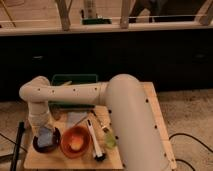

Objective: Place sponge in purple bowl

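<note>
The robot's thick white arm [125,115] takes up the right half of the wooden table [50,160]: it rises from the near right corner, bends at a broad elbow, runs leftward as a long forearm across the middle of the table, then turns straight down at the far left. At the bottom of that downward stretch the pincer [44,128] hangs directly over the purple bowl [36,144], which sits at the near left corner of the table. The sponge [46,135], a small pale blue block, is right under the pincer and inside the rim of the purple bowl. The pincer is opening, letting go of the sponge, but it cannot be told whether the sponge rests on the bowl's bottom. Just to the right of the purple bowl, close beside it, stands an orange bowl [75,142] with a yellow inside. Behind the orange bowl lies a flat grey-blue cloth [76,118]. To the right of the orange bowl lies a brush [94,140] with a white handle, its dark head pointing to the near edge, and beside that a small yellow-green object [110,140]. At the back of the table, partly behind the forearm, is a green tray [75,79]
</note>
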Available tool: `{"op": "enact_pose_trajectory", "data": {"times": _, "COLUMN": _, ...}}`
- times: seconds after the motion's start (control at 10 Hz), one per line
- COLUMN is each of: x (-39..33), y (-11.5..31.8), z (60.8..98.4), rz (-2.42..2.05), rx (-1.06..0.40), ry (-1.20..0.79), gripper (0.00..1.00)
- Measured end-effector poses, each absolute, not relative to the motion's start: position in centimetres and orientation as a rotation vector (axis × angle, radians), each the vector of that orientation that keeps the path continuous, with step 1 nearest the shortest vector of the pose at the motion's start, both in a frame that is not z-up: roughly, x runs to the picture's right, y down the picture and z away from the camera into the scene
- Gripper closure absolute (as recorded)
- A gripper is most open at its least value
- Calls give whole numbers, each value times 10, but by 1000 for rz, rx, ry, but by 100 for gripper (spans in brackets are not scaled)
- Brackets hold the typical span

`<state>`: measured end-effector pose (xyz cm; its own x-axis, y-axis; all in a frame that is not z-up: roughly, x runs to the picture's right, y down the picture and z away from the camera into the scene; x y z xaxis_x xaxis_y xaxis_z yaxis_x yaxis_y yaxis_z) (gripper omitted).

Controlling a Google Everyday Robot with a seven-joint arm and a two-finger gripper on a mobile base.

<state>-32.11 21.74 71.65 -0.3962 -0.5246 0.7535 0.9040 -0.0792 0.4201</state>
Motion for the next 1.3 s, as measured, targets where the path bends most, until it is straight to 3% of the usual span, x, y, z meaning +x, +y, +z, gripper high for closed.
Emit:
{"op": "enact_pose_trajectory", "data": {"times": 0.4, "x": -321, "y": 215, "z": 717, "rz": -1707, "rx": -513, "ry": -1086, "gripper": 20}}
{"op": "enact_pose_trajectory", "data": {"times": 1.3, "x": -322, "y": 214, "z": 710, "rz": -1744, "rx": -523, "ry": -1088, "gripper": 20}}
